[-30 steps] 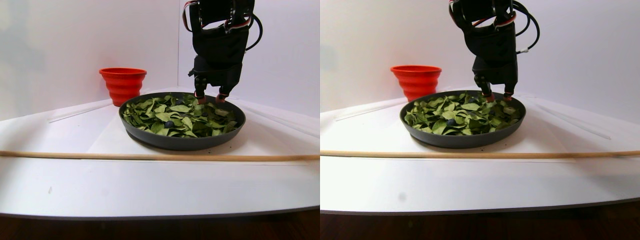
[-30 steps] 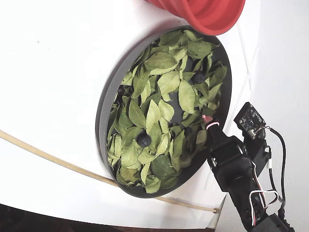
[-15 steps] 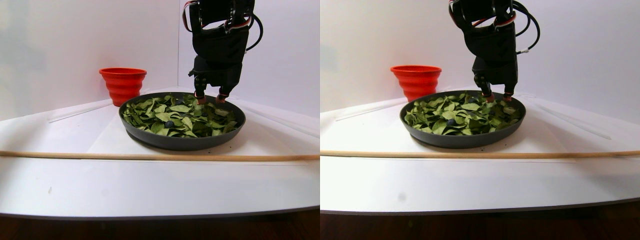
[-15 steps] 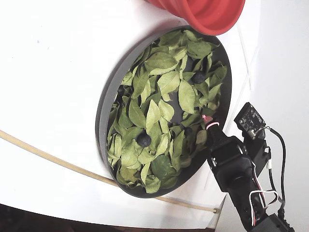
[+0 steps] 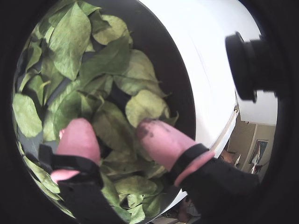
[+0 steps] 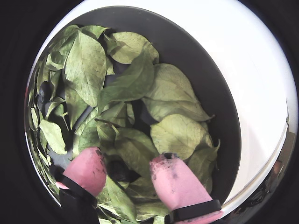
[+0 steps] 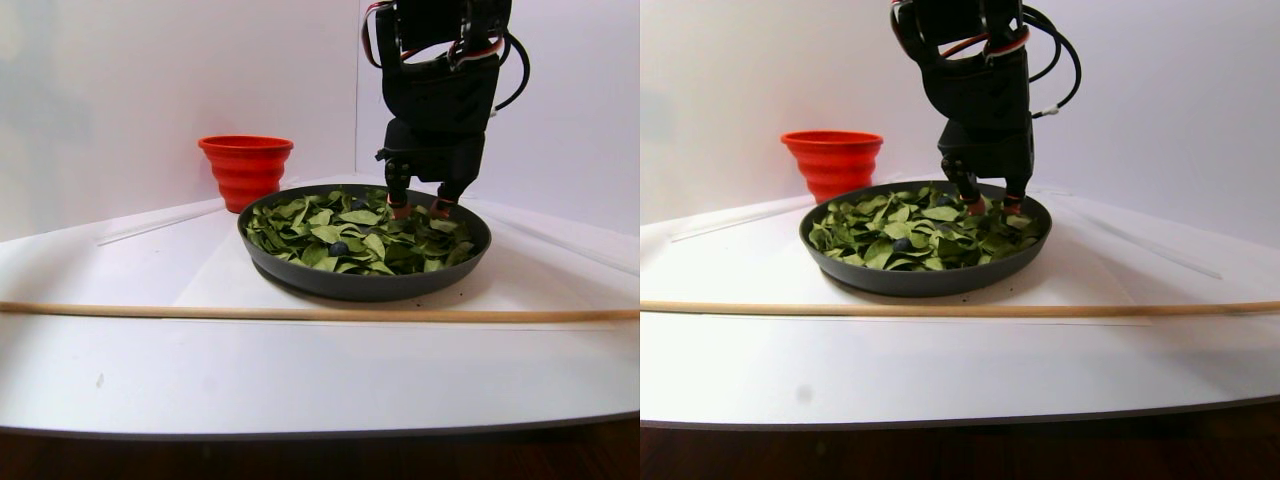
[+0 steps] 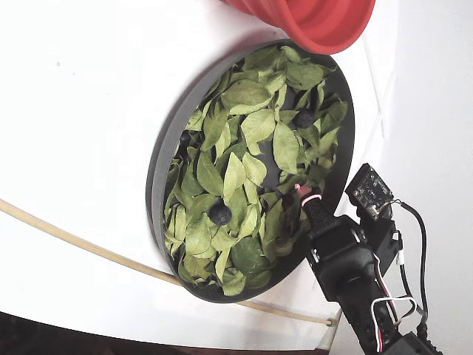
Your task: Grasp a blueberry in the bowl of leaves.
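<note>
The dark-grey bowl (image 8: 159, 159) is full of green leaves (image 8: 244, 133). One blueberry (image 8: 219, 214) lies in the open among them, and another (image 8: 304, 117) sits near the red bowl. In the stereo pair view one blueberry (image 7: 338, 248) shows at the bowl's front. My gripper (image 8: 301, 194) is open, its pink fingertips (image 6: 88, 168) down in the leaves by the bowl's rim (image 5: 175, 65). In a wrist view (image 6: 126, 161) a dark rounded shape (image 6: 117, 170) lies between the fingers, half under leaves. I cannot tell whether it is a berry. In a wrist view (image 5: 117, 130) leaves show between the jaws.
A red-orange ribbed bowl (image 7: 245, 165) stands just behind the dish, also at the top of the fixed view (image 8: 318, 18). A thin wooden stick (image 7: 300, 313) lies across the white table in front of the dish. White walls stand close behind.
</note>
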